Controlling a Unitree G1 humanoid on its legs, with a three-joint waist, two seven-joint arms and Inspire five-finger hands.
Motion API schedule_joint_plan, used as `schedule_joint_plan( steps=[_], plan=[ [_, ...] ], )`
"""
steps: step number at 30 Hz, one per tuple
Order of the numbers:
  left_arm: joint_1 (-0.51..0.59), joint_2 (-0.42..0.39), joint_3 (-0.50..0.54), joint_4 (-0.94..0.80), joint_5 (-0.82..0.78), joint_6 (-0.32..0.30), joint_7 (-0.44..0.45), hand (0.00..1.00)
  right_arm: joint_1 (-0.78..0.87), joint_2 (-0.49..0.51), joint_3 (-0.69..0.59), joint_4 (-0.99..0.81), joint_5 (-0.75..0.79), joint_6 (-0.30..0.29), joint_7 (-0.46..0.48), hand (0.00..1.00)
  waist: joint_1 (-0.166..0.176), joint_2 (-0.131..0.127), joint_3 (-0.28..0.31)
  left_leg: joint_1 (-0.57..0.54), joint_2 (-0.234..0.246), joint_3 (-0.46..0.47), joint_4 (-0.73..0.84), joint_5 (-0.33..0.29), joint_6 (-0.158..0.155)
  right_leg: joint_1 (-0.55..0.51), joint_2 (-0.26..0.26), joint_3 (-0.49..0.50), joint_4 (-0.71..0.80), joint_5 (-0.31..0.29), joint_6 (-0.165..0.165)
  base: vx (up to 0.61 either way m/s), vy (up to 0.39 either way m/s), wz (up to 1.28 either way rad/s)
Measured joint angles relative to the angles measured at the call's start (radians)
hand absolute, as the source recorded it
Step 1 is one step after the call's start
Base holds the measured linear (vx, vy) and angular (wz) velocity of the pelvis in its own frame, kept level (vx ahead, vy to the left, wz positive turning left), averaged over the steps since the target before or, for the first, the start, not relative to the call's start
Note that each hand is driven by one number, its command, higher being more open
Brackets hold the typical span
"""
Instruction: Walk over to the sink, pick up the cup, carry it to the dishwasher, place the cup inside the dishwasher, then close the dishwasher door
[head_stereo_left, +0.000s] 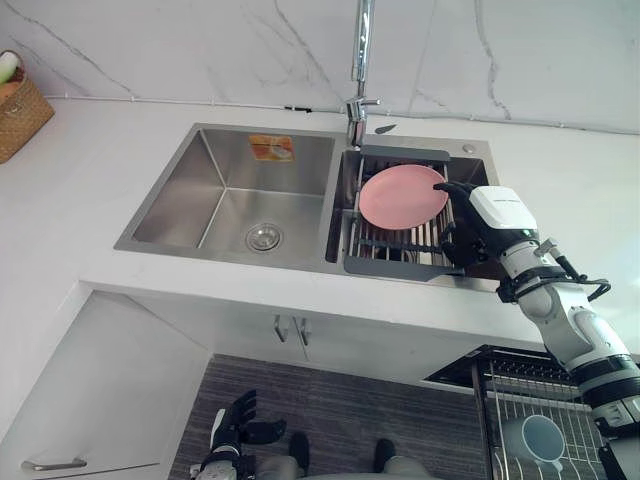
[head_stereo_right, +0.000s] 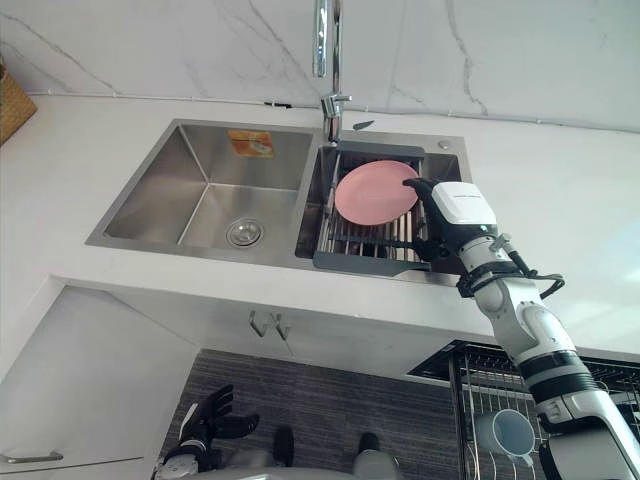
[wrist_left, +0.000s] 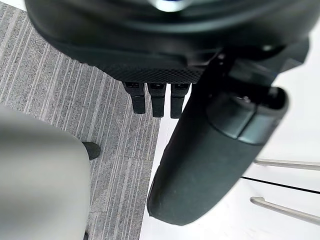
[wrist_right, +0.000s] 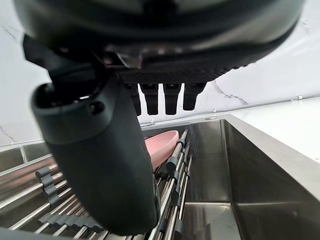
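Note:
A pale cup (head_stereo_left: 541, 437) sits mouth-up in the pulled-out wire dishwasher rack (head_stereo_left: 520, 385) at the lower right, below the counter. My right hand (head_stereo_left: 492, 216) reaches over the right basin of the steel sink (head_stereo_left: 225, 170), close to the right edge of a pink plate (head_stereo_left: 400, 195) that stands in a dark drying rack (head_stereo_left: 400, 263). Its fingers are straight and hold nothing; in the right wrist view the thumb (wrist_right: 100, 165) stands before the plate (wrist_right: 162, 145). My left hand (head_stereo_left: 232, 425) hangs low over the floor with relaxed fingers.
A tall faucet (head_stereo_left: 360, 60) rises behind the divider between the basins. The left basin holds just its drain (head_stereo_left: 263, 237). A wicker basket (head_stereo_left: 18, 110) stands on the counter at far left. Cabinet doors with handles (head_stereo_left: 290, 328) lie below the counter, above grey striped flooring (head_stereo_left: 330, 400).

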Motion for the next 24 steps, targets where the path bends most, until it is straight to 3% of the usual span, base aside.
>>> schedule_joint_plan(
  steps=[8, 18, 19, 24],
  plan=[
    [-0.012, 0.0, -0.013, -0.028, 0.0, -0.006, 0.006, 0.9, -0.056, 0.003, 0.018, 0.049, -0.049, 0.02, -0.029, 0.9, 0.02, 0.004, 0.045, -0.027, -0.005, -0.011, 0.019, 0.0, 0.0, -0.013, -0.006, -0.013, 0.003, 0.002, 0.003, -0.02, 0.005, 0.06],
    [-0.028, -0.003, -0.02, -0.033, -0.003, -0.008, 0.006, 0.9, -0.094, 0.017, 0.018, 0.079, -0.05, 0.044, -0.051, 0.9, 0.021, 0.017, 0.083, -0.08, -0.008, -0.028, 0.056, -0.001, -0.001, -0.05, -0.015, -0.027, 0.027, 0.003, 0.004, -0.04, 0.008, 0.05],
    [-0.029, -0.003, -0.021, -0.033, -0.003, -0.008, 0.006, 0.9, -0.101, 0.017, 0.02, 0.08, -0.05, 0.045, -0.053, 0.3, 0.022, 0.018, 0.085, -0.087, -0.008, -0.028, 0.062, -0.001, -0.001, -0.057, -0.015, -0.026, 0.032, 0.003, 0.004, -0.05, 0.003, 0.01],
    [-0.036, -0.003, -0.021, -0.033, -0.004, -0.011, 0.006, 0.9, -0.134, 0.017, 0.037, 0.102, -0.05, 0.052, -0.076, 0.3, 0.025, 0.021, 0.096, -0.106, -0.008, -0.03, 0.078, -0.001, -0.001, -0.068, -0.015, -0.028, 0.036, 0.005, 0.003, -0.05, 0.003, 0.02]
  ],
)
